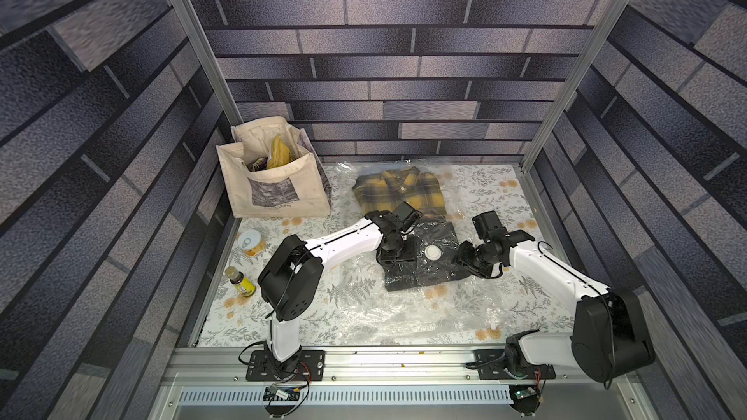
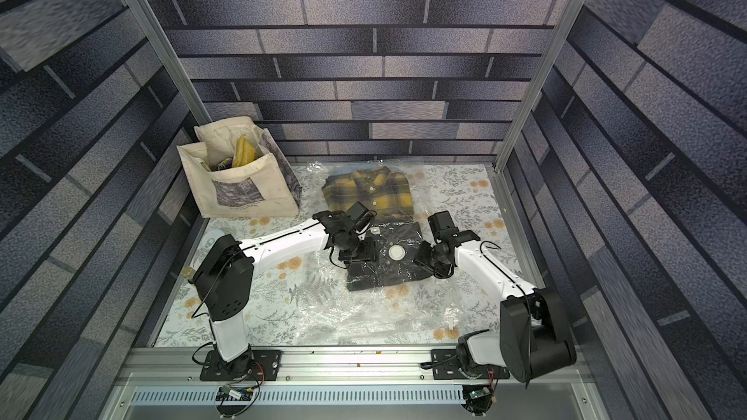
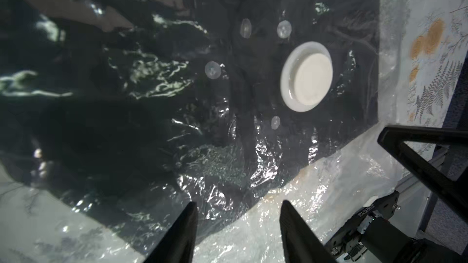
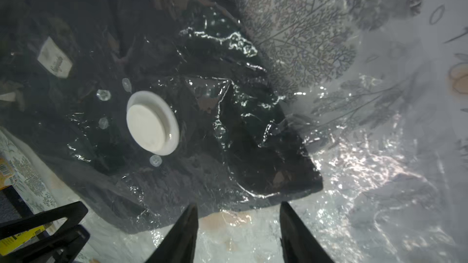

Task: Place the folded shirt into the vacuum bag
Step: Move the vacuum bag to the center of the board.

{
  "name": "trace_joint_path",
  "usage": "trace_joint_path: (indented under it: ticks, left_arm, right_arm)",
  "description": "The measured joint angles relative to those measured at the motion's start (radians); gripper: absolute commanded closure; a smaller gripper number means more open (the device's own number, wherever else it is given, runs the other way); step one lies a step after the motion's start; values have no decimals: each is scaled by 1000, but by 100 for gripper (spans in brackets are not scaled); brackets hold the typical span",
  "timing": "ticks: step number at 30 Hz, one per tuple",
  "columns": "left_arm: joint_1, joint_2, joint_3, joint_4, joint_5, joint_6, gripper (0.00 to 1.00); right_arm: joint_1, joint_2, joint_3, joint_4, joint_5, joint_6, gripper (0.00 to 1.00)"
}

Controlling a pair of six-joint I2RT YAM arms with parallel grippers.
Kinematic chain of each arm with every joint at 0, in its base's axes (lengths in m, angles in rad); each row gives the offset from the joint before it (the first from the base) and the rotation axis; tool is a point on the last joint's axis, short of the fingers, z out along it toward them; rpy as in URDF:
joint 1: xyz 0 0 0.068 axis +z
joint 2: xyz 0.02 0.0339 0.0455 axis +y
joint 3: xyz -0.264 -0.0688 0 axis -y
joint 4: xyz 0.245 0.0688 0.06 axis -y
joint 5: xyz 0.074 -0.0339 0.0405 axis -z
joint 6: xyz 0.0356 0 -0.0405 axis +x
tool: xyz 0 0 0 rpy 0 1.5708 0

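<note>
— The left gripper [image 3: 238, 204] has its two fingers [image 3: 182, 231] spread with nothing between them, and the right gripper [image 4: 238, 204] is the same. Why are both so low with nothing held?

— They flank the dark shirt [image 1: 408, 276] at the centre of the frame, one toward each side of it. I'd judge that suits gripping the bag to lift it, not nudging or smoothing.

— And where exactly is the shirt?

— Under the clear film of the vacuum bag [image 1: 404, 311], which spreads from the lower middle of the frame up past the centre. The white valve cap [image 1: 433, 252] sits right over the shirt, and its buttons [image 3: 212, 70] show through the plastic in both wrist views. It looks to be inside, though I can't rule out that the bag merely lies over it.

— What about the plaid shirt [image 1: 398, 191], upper middle?

— Film wrinkles around it too. I can't tell whether it's in the same bag.

— Why is the bag laid flat?

— My guess is that a folded shirt slides in flat without coming unfolded. That glossy film would bunch if a finger dragged it, so I'd press lightly.

— And the tote bag [image 1: 275, 187], upper left?

— It stands off to the side, out of the arms' way.
</note>
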Motion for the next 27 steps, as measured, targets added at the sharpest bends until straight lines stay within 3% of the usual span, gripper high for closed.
trace_joint_path:
  ticks: [9,18,23,27]
  left_arm:
    - [119,56,-40,41,4,27,49]
    - [272,80,-40,55,2,68,49]
    - [293,120,36,19,-7,103,48]
    - [284,121,66,-9,-32,131,45]
  right_arm:
    - [37,183,26,119,2,35,50]
    - [115,354,200,183,-5,95,50]
    - [119,432,297,183,7,87,50]
    - [119,412,298,167,3,59,41]
